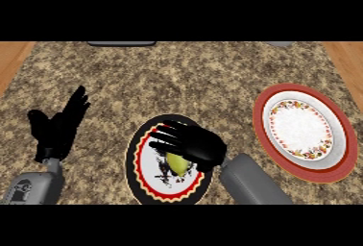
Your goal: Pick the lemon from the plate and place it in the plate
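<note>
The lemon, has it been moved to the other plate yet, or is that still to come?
Nothing is moved yet. The lemon lies on the black-rimmed plate, with the right hand over it, fingers open. Lifting it and carrying it to the red-rimmed plate, which holds nothing, is left. The left hand rests open at the left.

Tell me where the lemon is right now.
In the head view the lemon lies low and centre on the black-rimmed plate, under the right hand, left of the red-rimmed plate.
</note>
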Robot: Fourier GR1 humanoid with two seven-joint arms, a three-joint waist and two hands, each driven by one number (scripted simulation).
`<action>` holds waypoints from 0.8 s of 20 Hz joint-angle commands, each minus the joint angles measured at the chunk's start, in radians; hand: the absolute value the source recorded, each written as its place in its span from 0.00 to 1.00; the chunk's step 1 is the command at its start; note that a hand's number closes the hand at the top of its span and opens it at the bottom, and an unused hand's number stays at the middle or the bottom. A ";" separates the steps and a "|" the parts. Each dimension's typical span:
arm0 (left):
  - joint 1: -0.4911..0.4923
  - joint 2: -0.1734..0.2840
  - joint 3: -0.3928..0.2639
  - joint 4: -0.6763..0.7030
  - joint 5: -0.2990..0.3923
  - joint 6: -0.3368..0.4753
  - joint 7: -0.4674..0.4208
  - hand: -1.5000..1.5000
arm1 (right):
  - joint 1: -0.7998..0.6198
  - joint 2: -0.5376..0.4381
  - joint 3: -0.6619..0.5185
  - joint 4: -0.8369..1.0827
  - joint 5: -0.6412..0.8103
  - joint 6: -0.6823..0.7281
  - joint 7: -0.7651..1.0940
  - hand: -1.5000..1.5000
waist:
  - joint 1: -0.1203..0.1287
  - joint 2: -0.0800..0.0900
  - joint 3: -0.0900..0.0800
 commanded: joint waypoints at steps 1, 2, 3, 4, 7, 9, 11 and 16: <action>-0.017 -0.018 0.019 0.095 -0.025 -0.019 -0.083 0.50 | -0.064 0.026 0.001 -0.027 0.010 0.093 0.088 0.00 | 0.000 0.005 0.002; -0.053 -0.002 0.038 0.098 -0.015 -0.037 -0.049 0.50 | -0.001 0.026 0.045 0.046 0.037 -0.040 0.062 0.00 | 0.002 0.006 0.002; 0.038 -0.035 -0.003 0.015 -0.038 0.000 -0.059 0.50 | -0.068 0.026 0.139 0.034 -0.035 -0.037 0.186 0.00 | 0.014 0.006 0.002; -0.009 -0.036 0.022 0.036 -0.019 -0.020 -0.028 0.50 | -0.033 0.027 0.055 0.086 0.016 -0.063 0.082 0.00 | 0.005 0.005 0.002; -0.069 -0.017 0.037 0.066 -0.026 -0.032 -0.010 0.50 | -0.069 0.027 0.182 0.088 -0.029 -0.109 0.219 0.00 | 0.011 0.007 0.003; -0.046 -0.018 0.034 0.016 -0.030 -0.036 0.045 0.50 | -0.095 0.027 0.140 0.044 -0.041 -0.049 0.213 0.00 | 0.007 0.005 0.003; -0.056 -0.051 0.029 0.025 -0.049 -0.010 0.021 0.50 | -0.086 0.027 0.132 0.140 -0.011 -0.135 0.159 0.00 | 0.006 0.006 0.002; -0.029 -0.037 0.043 -0.004 -0.052 -0.030 0.034 0.50 | -0.155 0.027 0.203 0.123 0.000 -0.055 0.283 0.00 | 0.012 0.005 0.003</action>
